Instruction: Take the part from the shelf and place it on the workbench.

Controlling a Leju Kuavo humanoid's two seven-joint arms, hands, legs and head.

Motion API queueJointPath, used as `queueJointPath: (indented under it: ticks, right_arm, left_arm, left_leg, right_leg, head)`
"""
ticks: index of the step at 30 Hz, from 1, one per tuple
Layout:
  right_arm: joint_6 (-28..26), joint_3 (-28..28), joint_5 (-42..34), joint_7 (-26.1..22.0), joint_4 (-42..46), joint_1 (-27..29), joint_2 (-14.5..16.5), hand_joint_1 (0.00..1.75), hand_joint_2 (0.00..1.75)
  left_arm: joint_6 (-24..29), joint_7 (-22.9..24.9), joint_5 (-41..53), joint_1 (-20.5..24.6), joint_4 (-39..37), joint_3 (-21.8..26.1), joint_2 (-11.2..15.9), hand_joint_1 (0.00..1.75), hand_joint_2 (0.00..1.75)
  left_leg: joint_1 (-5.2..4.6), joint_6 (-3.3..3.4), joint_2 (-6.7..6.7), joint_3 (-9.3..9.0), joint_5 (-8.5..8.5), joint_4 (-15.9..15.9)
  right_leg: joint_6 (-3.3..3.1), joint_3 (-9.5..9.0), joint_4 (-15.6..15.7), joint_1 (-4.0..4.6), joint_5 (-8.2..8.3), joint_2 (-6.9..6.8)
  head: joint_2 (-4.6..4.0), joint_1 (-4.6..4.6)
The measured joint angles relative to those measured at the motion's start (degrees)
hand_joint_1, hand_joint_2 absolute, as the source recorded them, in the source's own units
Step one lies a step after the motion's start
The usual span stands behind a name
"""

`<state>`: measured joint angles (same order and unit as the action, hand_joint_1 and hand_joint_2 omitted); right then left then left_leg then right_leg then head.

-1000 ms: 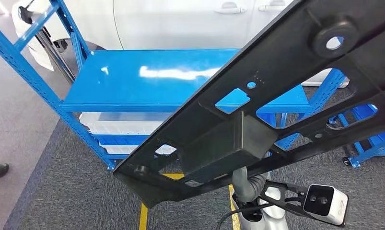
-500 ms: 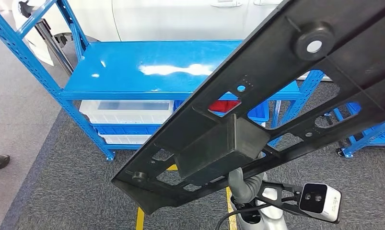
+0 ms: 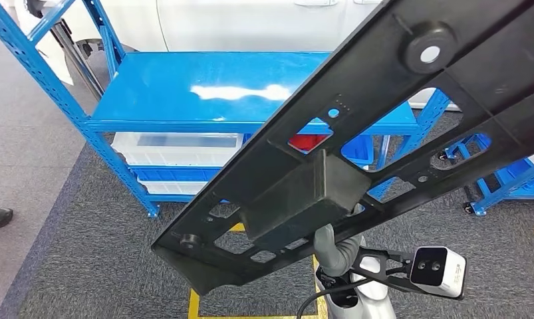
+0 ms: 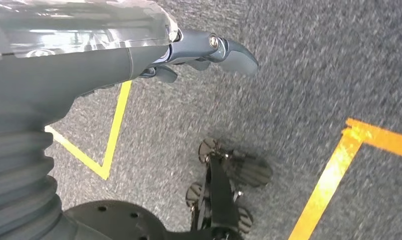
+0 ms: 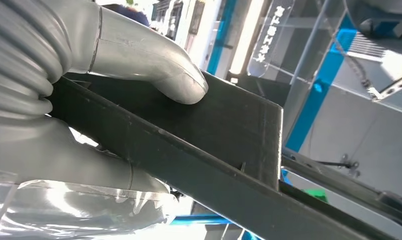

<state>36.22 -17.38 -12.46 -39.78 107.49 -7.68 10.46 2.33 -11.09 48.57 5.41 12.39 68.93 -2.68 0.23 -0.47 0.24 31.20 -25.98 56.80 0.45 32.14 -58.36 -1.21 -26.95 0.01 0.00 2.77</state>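
part [image 3: 384, 126] gripped by right hand [image 5: 113, 90], above blue shelf [image 3: 217, 93].

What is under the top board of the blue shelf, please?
Under the top board of the blue shelf, white bins sit on a lower level. A red thing shows through the black part, which covers the rest.

Head view: high, facing forward-down over long black perforated plastic panel [image 3: 357, 143] toward glossy blue metal shelf [image 3: 217, 86]. Right wrist view: close against same panel [image 5: 214, 145]. Left wrist view: downward, near grey speckled carpet floor [image 4: 309, 65].
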Motion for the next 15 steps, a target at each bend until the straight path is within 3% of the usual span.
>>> queueJointPath:
  ticks: [2,5,6,7,9,11,12,15]
  right_arm:
    - [-0.55,0.00,0.34,-0.01,-0.02,-0.29,-0.11,1.75,1.75]
    - [-1.30,-0.01,1.12,-0.01,-0.16,-0.38,-0.56,1.75,1.75]
    - [-1.39,-0.02,1.18,0.00,-0.27,-0.34,-0.76,1.75,1.75]
    - [-1.37,-0.06,1.18,0.00,-0.38,-0.33,-0.95,1.75,1.75]
    - [-1.22,-0.19,1.18,0.00,-0.51,-0.40,-1.17,1.75,1.75]
    - [-1.07,-0.36,1.18,-0.01,-0.54,-0.49,-1.24,1.75,1.75]
    - [-0.97,-0.44,1.20,-0.02,-0.54,-0.51,-1.25,1.75,1.75]
    - [-0.25,-0.63,1.30,-0.03,-0.54,-0.47,-1.27,1.75,1.75]
  left_arm:
    - [0.26,-0.62,0.04,0.06,0.00,0.01,-0.19,0.00,1.75]
    - [0.22,-1.67,0.39,0.08,0.00,0.01,-0.35,0.00,1.75]
    - [-0.03,-1.81,0.51,0.05,0.00,0.01,-0.36,0.00,1.75]
    - [-0.43,-1.91,0.59,0.03,0.00,0.01,-0.38,0.00,1.75]
    - [-1.42,-2.12,0.66,0.03,0.00,0.01,-0.42,0.00,1.75]
    - [-2.19,-2.18,0.65,0.06,0.00,0.01,-0.54,0.00,1.75]
    - [-2.38,-2.14,0.64,0.07,0.00,0.01,-0.59,0.00,1.75]
    - [-2.46,-1.79,0.79,0.06,0.00,0.00,-0.58,0.00,1.75]
  left_leg:
    - [0.21,0.83,0.10,-0.04,0.50,-0.67]
    - [0.06,1.35,0.15,0.25,0.71,-0.74]
    - [-0.04,1.40,0.14,0.35,0.70,-0.63]
    - [-0.12,1.43,0.12,0.41,0.66,-0.46]
    - [-0.21,1.34,0.03,0.46,0.43,0.04]
    - [-0.40,0.97,0.01,0.71,0.08,0.69]
    - [-0.44,0.71,0.07,0.89,-0.04,0.96]
    - [-0.25,-0.26,0.40,1.07,-0.12,1.08]
  right_leg:
    - [0.42,1.29,-2.68,0.02,-1.85,-0.01]
    - [0.47,6.66,-13.65,0.06,-6.95,0.01]
    - [0.47,7.90,-16.09,0.06,-7.43,0.00]
    - [0.40,8.08,-16.32,0.06,-6.73,0.00]
    - [0.03,5.20,-10.28,0.10,-2.82,-0.01]
    - [-0.44,1.92,-3.17,0.34,-0.16,-0.04]
    - [-0.65,1.21,-1.34,0.51,0.27,0.01]
    - [-1.37,1.26,-0.57,0.70,0.51,0.50]
  head:
    - [0.00,-0.01]
    - [0.00,-0.02]
    - [0.00,-0.02]
    - [0.00,-0.02]
    - [0.00,-0.02]
    - [0.00,-0.02]
    - [0.00,-0.01]
    - [0.00,-0.01]
